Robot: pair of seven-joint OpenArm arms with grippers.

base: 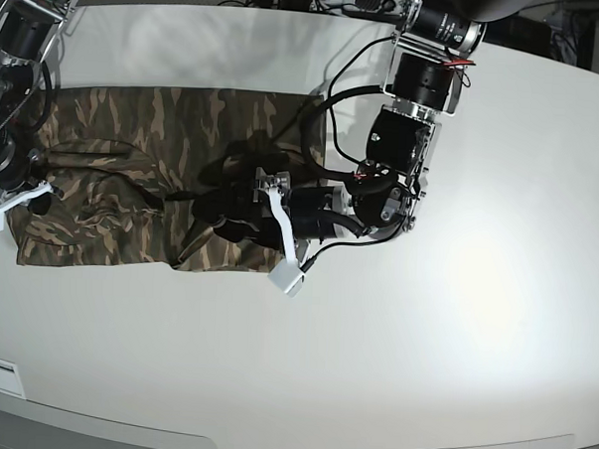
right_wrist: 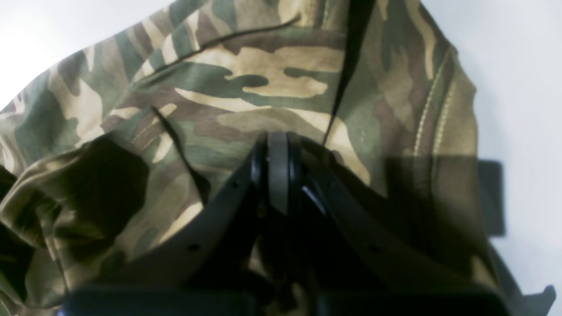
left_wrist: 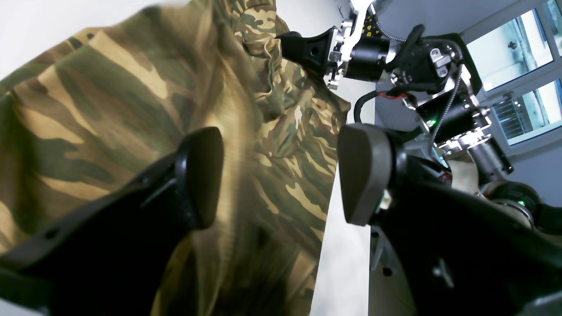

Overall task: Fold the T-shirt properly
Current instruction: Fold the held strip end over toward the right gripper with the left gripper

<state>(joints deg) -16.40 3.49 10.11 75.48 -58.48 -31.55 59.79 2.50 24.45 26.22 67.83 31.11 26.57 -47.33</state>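
Note:
The camouflage T-shirt (base: 145, 128) lies spread on the left half of the white table (base: 454, 321), with creases and a partly folded lower section. My left gripper (base: 213, 209) reaches over the shirt's middle. In the left wrist view it (left_wrist: 285, 175) is wide open, with cloth (left_wrist: 109, 96) behind its pads and nothing held. My right gripper (base: 39, 201) is at the shirt's left edge. In the right wrist view its pads (right_wrist: 279, 169) are pressed together at a fold of the shirt (right_wrist: 263, 87). It also shows in the left wrist view (left_wrist: 307, 48), clamped on bunched cloth.
The left arm's body and cables (base: 408, 140) stretch across the table from the back centre. The right arm (base: 13, 63) comes down along the table's left edge. A window (left_wrist: 513, 48) shows behind the right arm in the left wrist view.

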